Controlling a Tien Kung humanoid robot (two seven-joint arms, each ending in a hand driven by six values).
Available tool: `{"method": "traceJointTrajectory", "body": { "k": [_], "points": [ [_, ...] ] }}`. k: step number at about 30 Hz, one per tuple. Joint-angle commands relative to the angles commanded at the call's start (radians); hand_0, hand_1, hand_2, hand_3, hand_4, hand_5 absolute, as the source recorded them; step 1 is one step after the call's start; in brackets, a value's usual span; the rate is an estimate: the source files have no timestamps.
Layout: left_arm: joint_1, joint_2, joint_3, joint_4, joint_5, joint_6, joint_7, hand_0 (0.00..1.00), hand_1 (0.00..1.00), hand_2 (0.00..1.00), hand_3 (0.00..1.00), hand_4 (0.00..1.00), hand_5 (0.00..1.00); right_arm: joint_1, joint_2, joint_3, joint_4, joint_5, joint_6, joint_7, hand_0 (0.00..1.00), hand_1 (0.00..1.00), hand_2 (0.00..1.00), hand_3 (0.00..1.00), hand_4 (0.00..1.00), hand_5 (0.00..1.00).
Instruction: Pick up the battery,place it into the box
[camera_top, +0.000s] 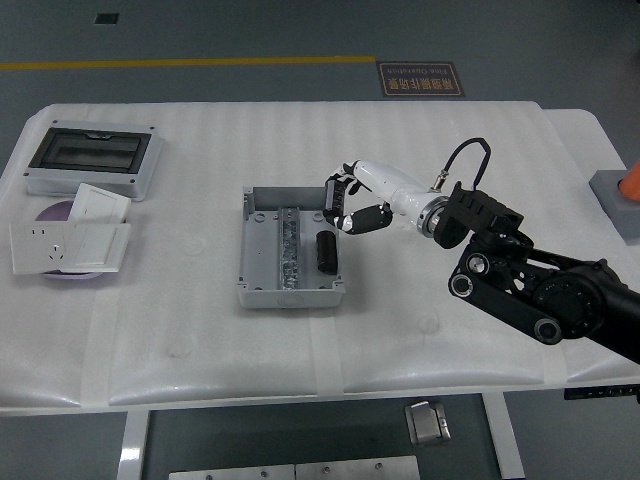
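Battery (326, 251): dark cylinder lying inside the box (289, 249), in the right-hand compartment against the right wall, long axis running near-to-far. It rests on the box floor, not in any grasp.

Right robot hand (352, 205) sits just beyond and slightly right of the battery, over the box's far-right corner, with its black arm coming in from the lower right. Fingers (366, 218) are curled around a dark ribbed block, held upright between them; they look clear of the battery. Judgement: placement of the block is still to come, and the next move is down and left, into the box.

Left robot hand isn't visible.

Farther left on the tabletop (480, 150): a socket plate (68, 245) and a clear-lid enclosure (92, 158), both well apart from the box.
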Motion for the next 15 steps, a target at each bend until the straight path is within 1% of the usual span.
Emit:
{"method": "traceJointTrajectory", "body": {
  "k": [1, 3, 6, 7, 12, 13, 15],
  "points": [
    [-0.001, 0.000, 0.000, 0.000, 0.000, 0.001, -0.001, 0.639, 0.632, 0.541, 0.590, 0.542, 0.133, -0.003, 0.006, -0.006, 0.016, -0.011, -0.008, 0.000, 0.835, 0.674, 0.664, 0.684, 0.605, 0.285],
    [-0.002, 0.000, 0.000, 0.000, -0.002, 0.003, -0.003, 0.639, 0.632, 0.541, 0.590, 0.542, 0.133, -0.008, 0.017, -0.022, 0.035, -0.030, -0.020, -0.004, 0.835, 0.674, 0.664, 0.684, 0.605, 0.285],
    [-0.003, 0.001, -0.001, 0.000, -0.001, 0.000, -0.001, 0.639, 0.632, 0.541, 0.590, 0.542, 0.133, -0.013, 0.029, -0.046, 0.039, -0.044, -0.035, -0.005, 0.835, 0.674, 0.664, 0.684, 0.605, 0.285],
    [-0.002, 0.001, -0.002, 0.000, 0.000, 0.000, 0.000, 0.639, 0.634, 0.541, 0.591, 0.549, 0.135, -0.014, 0.032, -0.054, 0.038, -0.047, -0.037, -0.006, 0.998, 0.998, 0.998, 0.998, 0.813, 0.376],
    [-0.002, 0.000, 0.001, 0.000, -0.002, -0.001, -0.001, 0.639, 0.634, 0.541, 0.591, 0.549, 0.135, -0.016, 0.050, -0.084, 0.018, -0.071, -0.038, -0.011, 0.998, 0.998, 0.998, 0.998, 0.813, 0.376],
    [-0.002, 0.000, 0.001, 0.000, -0.003, -0.001, 0.000, 0.639, 0.634, 0.537, 0.591, 0.554, 0.135, -0.016, 0.052, -0.088, 0.014, -0.074, -0.037, -0.011, 0.998, 0.998, 0.998, 0.998, 0.842, 0.374],
    [-0.002, -0.001, 0.001, 0.000, -0.002, -0.002, 0.001, 0.639, 0.634, 0.537, 0.591, 0.554, 0.135, -0.016, 0.055, -0.094, 0.009, -0.078, -0.036, -0.011, 0.998, 0.998, 0.998, 0.998, 0.842, 0.374]
  ]
}}
